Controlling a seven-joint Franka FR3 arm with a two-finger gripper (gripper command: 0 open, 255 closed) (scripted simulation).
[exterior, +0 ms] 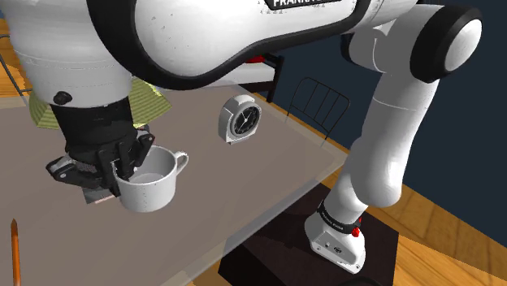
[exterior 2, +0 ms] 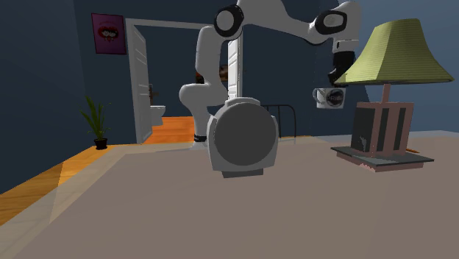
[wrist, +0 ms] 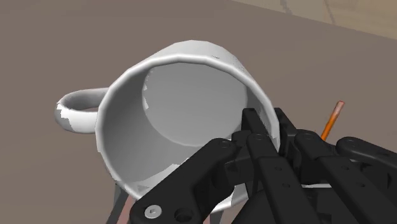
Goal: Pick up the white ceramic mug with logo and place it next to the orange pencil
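Observation:
The white mug [exterior: 152, 180] hangs above the grey table [exterior: 244, 187], its handle pointing away from my hand. My black gripper [exterior: 120, 168] is shut on the mug's rim, one finger inside the cup and one outside, as the wrist view shows on the mug [wrist: 172, 121] with my gripper [wrist: 270, 137]. In the second exterior view the mug [exterior 2: 329, 97] is held high beside the lampshade, with a dark logo on its side. The orange pencil [exterior: 15, 250] lies on the table near the shoulder view's lower left; its tip [wrist: 331, 119] peeks out past my fingers.
A white alarm clock [exterior: 240, 118] stands on the table beyond the mug, large in the second exterior view [exterior 2: 241, 137]. A lamp with a green shade [exterior 2: 393, 55] sits on a base [exterior 2: 382, 156]. A wire chair [exterior: 318, 104] stands past the table's edge.

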